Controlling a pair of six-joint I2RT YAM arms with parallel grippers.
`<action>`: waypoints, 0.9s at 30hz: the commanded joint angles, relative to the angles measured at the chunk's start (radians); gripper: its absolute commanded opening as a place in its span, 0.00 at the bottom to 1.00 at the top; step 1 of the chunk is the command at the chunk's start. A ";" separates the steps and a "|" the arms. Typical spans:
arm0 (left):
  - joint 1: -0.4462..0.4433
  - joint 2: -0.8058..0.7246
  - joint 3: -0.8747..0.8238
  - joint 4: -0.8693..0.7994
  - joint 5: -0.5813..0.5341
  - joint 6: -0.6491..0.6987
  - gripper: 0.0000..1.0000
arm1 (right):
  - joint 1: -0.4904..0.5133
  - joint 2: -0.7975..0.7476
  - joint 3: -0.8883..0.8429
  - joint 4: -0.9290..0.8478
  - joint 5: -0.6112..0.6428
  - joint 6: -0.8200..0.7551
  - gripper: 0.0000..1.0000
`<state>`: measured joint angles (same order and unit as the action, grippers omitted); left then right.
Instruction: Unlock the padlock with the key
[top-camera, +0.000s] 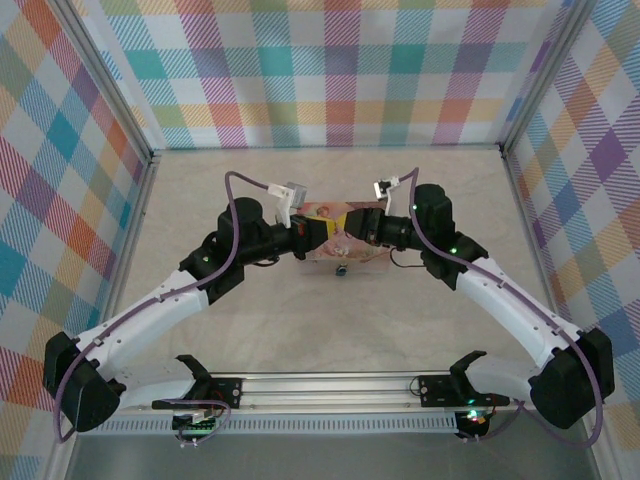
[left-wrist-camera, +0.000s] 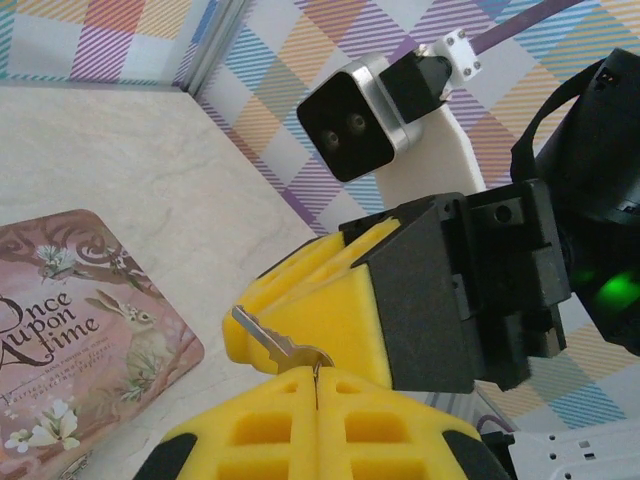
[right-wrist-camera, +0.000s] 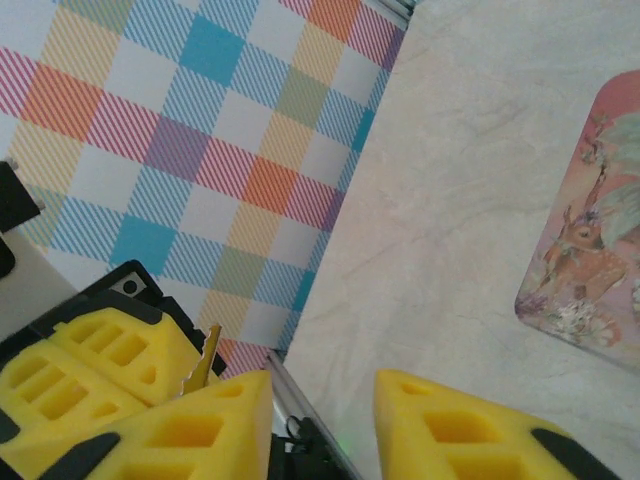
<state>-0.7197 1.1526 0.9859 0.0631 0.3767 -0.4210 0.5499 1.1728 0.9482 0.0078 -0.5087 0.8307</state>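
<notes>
Right now the key (left-wrist-camera: 272, 338) is pinched by its bow in your left gripper (left-wrist-camera: 318, 395), whose fingers are pressed together on it. That leaves the blade jutting free, raised above the table. Your right gripper (right-wrist-camera: 322, 410) faces it closely, fingers apart with nothing between them. The key stands just outside one finger, likely set up for a handover or regrasp. The padlock (top-camera: 341, 270) sits at the near edge of the pink tin (left-wrist-camera: 80, 330), below both grippers and untouched, so you'll need to bring the blade down to its keyhole.
</notes>
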 joint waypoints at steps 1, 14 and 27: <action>-0.014 -0.018 0.001 0.051 0.004 0.021 0.00 | -0.002 -0.031 -0.020 0.040 -0.010 0.018 0.37; -0.015 -0.004 0.008 0.044 0.014 0.014 0.00 | -0.002 -0.099 -0.084 0.134 -0.043 0.019 0.42; -0.095 -0.052 -0.027 -0.058 -0.237 0.515 0.00 | -0.044 -0.067 0.050 -0.141 0.039 -0.044 0.43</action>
<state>-0.7990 1.1450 0.9833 -0.0368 0.1947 -0.1020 0.5121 1.0950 0.9329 -0.0647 -0.4850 0.8326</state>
